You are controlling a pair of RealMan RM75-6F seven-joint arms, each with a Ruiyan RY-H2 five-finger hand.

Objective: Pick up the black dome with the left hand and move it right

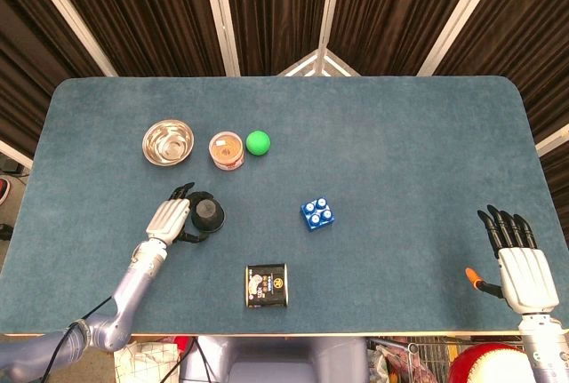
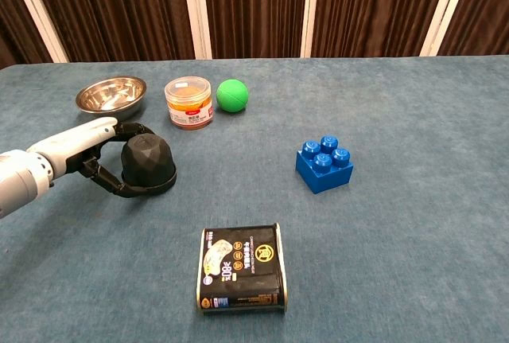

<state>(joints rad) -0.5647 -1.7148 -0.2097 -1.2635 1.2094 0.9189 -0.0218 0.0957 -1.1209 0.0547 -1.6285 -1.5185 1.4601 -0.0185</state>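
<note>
Dark pleated curtains with pale upright strips hang behind a broad worktop (image 1: 400, 152) covered in blue-grey felt-like cloth with rounded corners. At its left side the left robot hand (image 2: 87, 156) has its dark fingers (image 2: 119, 192) curled round the black dome (image 2: 147, 163), grasping it low against the cloth; from where I stand I cannot tell whether the dome's base touches the surface or sits just above it. The dome is matte and faceted, with a flat top, and lies in front of the steel bowl (image 2: 112, 94) and left of the blue block (image 2: 324, 163). The right robot hand (image 1: 520, 263) rests near the front right edge in the head view, released, fingers straight and apart, holding nothing; a small orange-tipped piece shows at its thumb side. The bowl is shiny and round. Just beside it stands a clear plastic tub (image 2: 188, 102) with orange contents, and next to that a smooth green ball (image 2: 232, 95). The block is glossy with round studs on top. Nearest the front edge lies a flat black tin (image 2: 241, 278) with a printed label, rectangular with rounded corners.
</note>
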